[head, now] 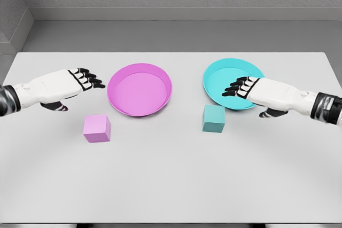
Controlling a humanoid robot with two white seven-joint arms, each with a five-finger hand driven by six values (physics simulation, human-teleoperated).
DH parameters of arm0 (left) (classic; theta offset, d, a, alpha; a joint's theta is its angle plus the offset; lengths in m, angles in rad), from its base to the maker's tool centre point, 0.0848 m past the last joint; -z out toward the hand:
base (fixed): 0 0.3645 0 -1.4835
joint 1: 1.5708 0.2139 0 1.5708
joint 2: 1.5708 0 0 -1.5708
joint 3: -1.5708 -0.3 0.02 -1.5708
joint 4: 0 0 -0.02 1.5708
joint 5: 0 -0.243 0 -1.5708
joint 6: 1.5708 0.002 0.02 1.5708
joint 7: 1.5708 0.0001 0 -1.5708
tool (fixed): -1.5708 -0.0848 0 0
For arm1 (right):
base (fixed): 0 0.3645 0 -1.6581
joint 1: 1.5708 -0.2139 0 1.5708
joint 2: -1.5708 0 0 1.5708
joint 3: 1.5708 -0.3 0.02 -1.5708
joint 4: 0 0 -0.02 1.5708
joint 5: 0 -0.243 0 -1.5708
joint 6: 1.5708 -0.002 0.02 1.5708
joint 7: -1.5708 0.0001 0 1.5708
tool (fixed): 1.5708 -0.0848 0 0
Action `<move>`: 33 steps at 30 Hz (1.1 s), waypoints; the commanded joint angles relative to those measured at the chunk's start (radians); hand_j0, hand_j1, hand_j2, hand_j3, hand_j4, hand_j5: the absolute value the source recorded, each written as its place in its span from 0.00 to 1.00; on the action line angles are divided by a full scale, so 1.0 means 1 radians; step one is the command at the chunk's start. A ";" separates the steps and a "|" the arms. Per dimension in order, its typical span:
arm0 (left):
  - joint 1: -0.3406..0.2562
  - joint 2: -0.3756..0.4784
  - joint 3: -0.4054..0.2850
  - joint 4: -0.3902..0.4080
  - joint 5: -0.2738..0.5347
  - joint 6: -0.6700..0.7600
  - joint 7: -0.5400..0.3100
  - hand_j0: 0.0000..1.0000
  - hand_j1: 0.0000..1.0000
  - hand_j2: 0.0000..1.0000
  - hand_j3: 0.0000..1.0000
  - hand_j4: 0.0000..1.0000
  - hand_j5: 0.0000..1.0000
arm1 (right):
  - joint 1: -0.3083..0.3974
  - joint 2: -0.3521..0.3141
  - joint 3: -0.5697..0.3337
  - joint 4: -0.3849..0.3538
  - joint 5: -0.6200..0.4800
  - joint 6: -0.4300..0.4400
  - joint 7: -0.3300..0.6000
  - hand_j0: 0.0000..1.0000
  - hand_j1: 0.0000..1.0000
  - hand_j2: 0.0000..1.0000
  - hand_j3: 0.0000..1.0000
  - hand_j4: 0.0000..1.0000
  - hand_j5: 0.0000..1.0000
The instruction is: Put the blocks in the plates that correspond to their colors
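You have two plates side by side on the table (171, 185), the left plate (140, 89) and right plate (227, 76), with the left block (96, 128) and right block (214, 118) lying just before them.

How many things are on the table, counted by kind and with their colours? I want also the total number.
Plates: 2, the pink plate and the cyan plate
Blocks: 2, the pink block and the teal block
Total: 4 things on the table. Both blocks are lying outside the plates.
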 commanded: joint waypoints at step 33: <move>-0.026 0.054 -0.175 -0.121 -0.146 0.001 -0.004 1.00 1.00 1.00 1.00 1.00 1.00 | -0.098 0.235 0.046 0.102 0.179 0.001 0.190 1.00 1.00 1.00 1.00 1.00 1.00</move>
